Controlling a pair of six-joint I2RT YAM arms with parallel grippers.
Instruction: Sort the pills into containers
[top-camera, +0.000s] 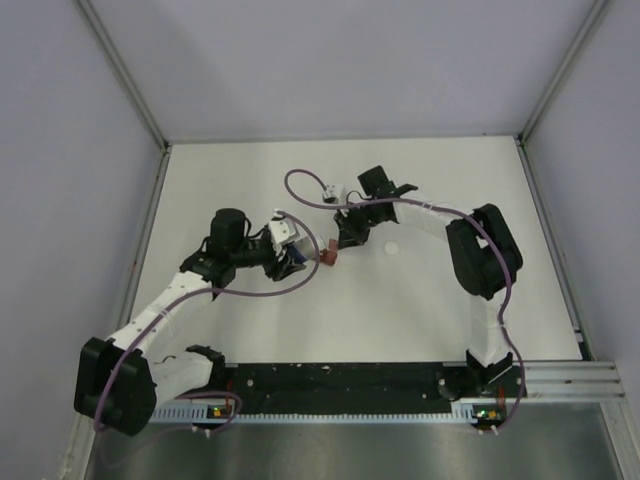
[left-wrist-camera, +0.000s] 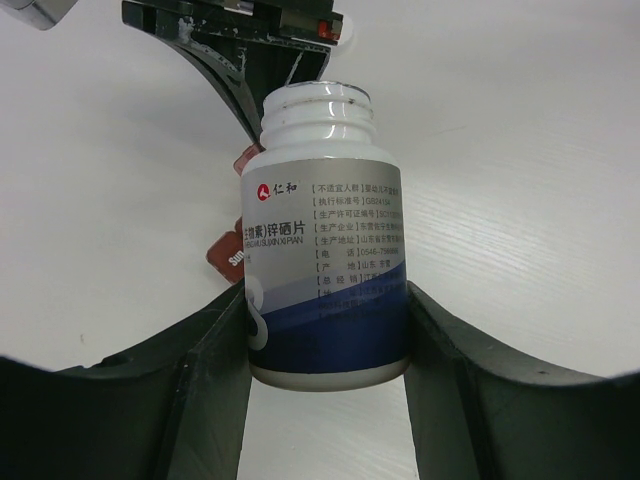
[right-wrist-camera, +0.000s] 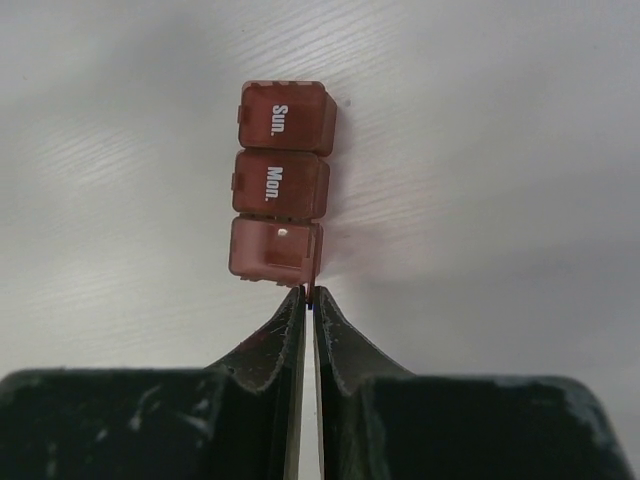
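My left gripper (left-wrist-camera: 325, 300) is shut on a white pill bottle (left-wrist-camera: 325, 220) with a blue and grey label, its mouth uncapped, held near the table's middle (top-camera: 285, 243). The containers (right-wrist-camera: 280, 180) are a red-brown strip of three compartments. The two marked "Sun." and "Mon." are closed. The nearest one is open with a small white pill (right-wrist-camera: 285, 232) inside. My right gripper (right-wrist-camera: 312, 295) is shut on the thin raised lid of that open compartment. In the top view the strip (top-camera: 325, 257) lies between both grippers. It shows partly behind the bottle in the left wrist view (left-wrist-camera: 225, 255).
A small white round thing (top-camera: 392, 247), perhaps the bottle's cap, lies on the white table right of the right gripper (top-camera: 342, 243). Grey walls enclose the table on three sides. A black rail (top-camera: 340, 380) runs along the near edge.
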